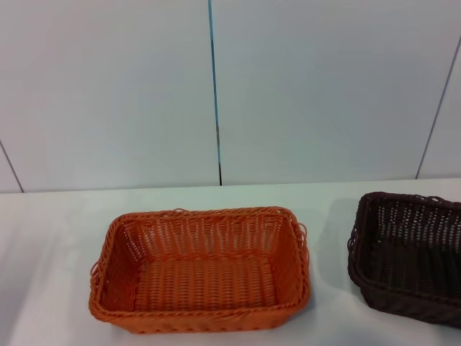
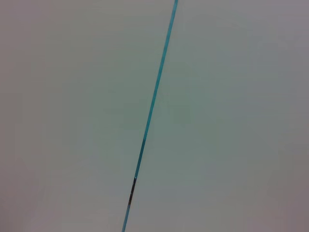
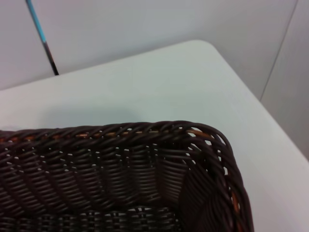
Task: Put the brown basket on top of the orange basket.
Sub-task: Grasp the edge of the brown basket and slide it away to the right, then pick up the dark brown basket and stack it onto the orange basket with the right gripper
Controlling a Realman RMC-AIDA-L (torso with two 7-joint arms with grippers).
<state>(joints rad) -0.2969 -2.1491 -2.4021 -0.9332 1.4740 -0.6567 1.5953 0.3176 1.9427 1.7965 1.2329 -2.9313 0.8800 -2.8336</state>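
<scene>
The orange basket (image 1: 200,270) stands on the white table (image 1: 57,238) in the head view, a little left of the middle and near the front, and is empty. The brown basket (image 1: 407,256) stands on the table at the right, cut off by the picture's edge, apart from the orange one. The right wrist view looks down from close by on one corner of the brown basket (image 3: 120,174), its braided rim and inner weave. No gripper shows in any view. The left wrist view shows only the wall.
A pale panelled wall (image 1: 324,86) with a blue vertical seam (image 1: 214,86) stands behind the table. The seam also shows in the left wrist view (image 2: 152,106). The table's rounded far corner (image 3: 207,46) shows in the right wrist view, beyond the brown basket.
</scene>
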